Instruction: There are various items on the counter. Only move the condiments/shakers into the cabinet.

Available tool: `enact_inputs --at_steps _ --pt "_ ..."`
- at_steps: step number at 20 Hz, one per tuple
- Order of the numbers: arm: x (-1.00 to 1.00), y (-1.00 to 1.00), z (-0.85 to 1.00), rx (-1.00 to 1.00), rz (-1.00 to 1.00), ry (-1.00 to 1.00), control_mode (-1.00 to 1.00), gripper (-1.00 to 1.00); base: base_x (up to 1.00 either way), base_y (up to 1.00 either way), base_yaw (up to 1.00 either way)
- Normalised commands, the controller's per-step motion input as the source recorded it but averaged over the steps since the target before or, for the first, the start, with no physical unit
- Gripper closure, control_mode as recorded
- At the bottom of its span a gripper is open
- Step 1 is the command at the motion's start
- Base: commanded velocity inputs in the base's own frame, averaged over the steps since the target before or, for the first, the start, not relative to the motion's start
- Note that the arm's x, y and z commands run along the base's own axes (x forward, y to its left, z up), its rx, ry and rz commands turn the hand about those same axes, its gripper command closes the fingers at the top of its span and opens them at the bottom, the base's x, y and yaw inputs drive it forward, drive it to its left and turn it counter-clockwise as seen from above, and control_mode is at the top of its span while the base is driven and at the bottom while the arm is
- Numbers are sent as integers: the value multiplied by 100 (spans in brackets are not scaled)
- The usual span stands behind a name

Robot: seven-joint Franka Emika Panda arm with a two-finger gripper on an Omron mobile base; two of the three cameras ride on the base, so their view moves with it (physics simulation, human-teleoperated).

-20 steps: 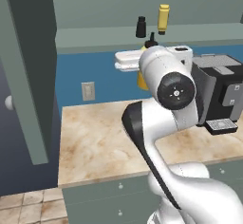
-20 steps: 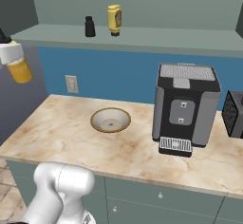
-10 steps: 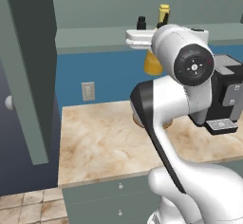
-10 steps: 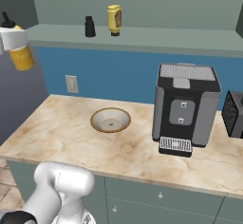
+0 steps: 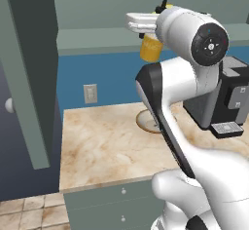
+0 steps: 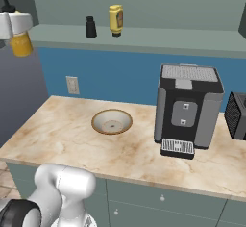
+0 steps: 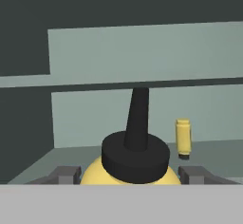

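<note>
The squeeze bottle [image 7: 135, 163] is clamped between the fingers of the gripper [image 6: 14, 25] and held level with the shelf [image 6: 144, 37], off its left end. The bottle could be knocked against the shelf edge, or the plain bottle [image 6: 115, 18] and shaker [image 6: 90, 26] further along toppled.

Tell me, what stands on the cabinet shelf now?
On the shelf stand a black shaker and a plain yellow bottle. Its right end is cut off by the picture edge.
</note>
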Motion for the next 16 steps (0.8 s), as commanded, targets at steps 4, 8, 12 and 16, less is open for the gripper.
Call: enact_inputs --at_steps 4,8,12,16 --pt "3 1 14 -3 1 -4 -100 100 0 0 0" --pt "32 1 1 -4 0 -1 -100 100 0 0 0" --pt "53 0 0 -5 -1 -1 -100 100 0 0 0" --pt "62 0 0 0 0 0 -100 100 0 0 0"
